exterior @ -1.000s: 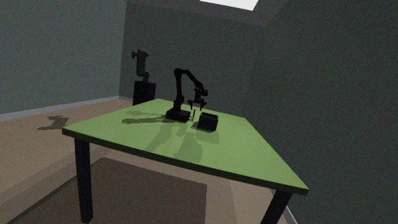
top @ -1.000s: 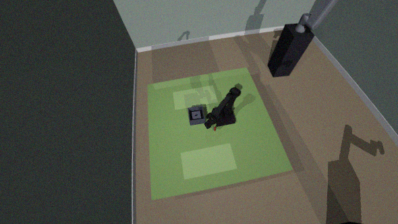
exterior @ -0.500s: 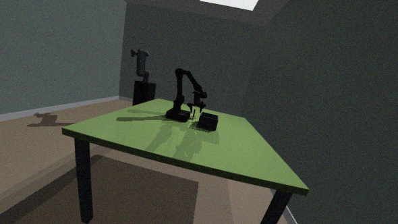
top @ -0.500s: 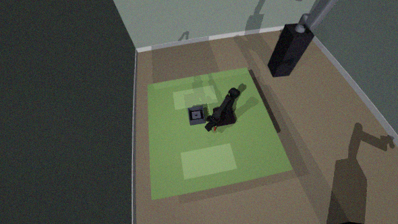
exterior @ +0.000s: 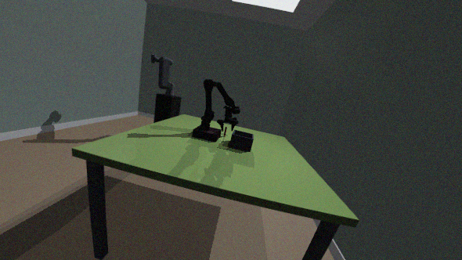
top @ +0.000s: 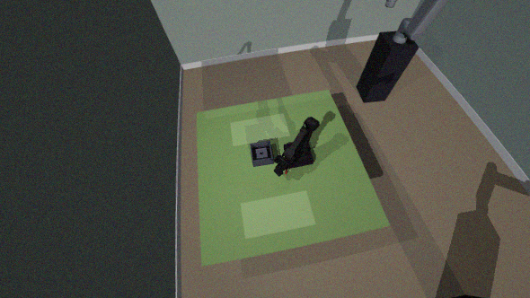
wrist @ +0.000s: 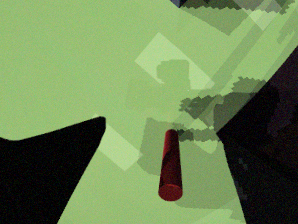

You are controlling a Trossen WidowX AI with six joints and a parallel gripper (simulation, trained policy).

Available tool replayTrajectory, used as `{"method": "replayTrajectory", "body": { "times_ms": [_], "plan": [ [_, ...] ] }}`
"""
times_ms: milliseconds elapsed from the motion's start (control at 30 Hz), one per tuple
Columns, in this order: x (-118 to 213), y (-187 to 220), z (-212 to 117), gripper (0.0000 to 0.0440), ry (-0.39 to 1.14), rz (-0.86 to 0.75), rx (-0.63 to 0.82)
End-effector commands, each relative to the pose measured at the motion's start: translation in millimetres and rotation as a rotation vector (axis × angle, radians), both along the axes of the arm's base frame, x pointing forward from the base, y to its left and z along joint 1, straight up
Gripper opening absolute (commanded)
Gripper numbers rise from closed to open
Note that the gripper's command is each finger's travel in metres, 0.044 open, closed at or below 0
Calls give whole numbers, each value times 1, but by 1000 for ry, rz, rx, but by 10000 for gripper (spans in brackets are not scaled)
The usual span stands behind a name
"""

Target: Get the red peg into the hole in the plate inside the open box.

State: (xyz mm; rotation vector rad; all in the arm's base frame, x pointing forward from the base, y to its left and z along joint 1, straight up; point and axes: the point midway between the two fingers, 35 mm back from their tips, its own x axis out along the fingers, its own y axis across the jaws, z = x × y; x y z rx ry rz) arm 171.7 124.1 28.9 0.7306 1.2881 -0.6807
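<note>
Green tabletop (top: pixel 225 188) (exterior: pixel 176 157) (wrist: pixel 50 60) held the open box (top: pixel 261 163) (exterior: pixel 240 142) (wrist: pixel 176 2) and, near its side towards my base (top: pixel 307 161) (exterior: pixel 205 134), the upright red peg (top: pixel 287 171) (exterior: pixel 225 131) (wrist: pixel 171 165), my claw (top: pixel 282 170) (exterior: pixel 228 129) (wrist: pixel 167 132) spread almost fully around it, gripping nothing, presumably placed to close on it.

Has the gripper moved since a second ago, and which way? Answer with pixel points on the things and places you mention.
Yes, downward: in the exterior view the gripper (top: pixel 283 171) (exterior: pixel 227 129) (wrist: pixel 167 132) now sits lower against the open box (top: pixel 262 163) (exterior: pixel 240 144) (wrist: pixel 176 2), which looks unmoved.
</note>
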Motion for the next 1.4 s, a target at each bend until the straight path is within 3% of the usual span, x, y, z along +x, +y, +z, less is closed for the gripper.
{"method": "replayTrajectory", "body": {
  "times_ms": [0, 100, 567, 1367],
  "plan": [
    [-4, 30, -6, 51, 44, 20, 114],
    [0, 29, -6, 0, 31, 31, 95],
    [-9, 13, -13, 0, 123, 9, 82],
    [43, -20, 70, 0, -88, 107, -37]
  ]
}}
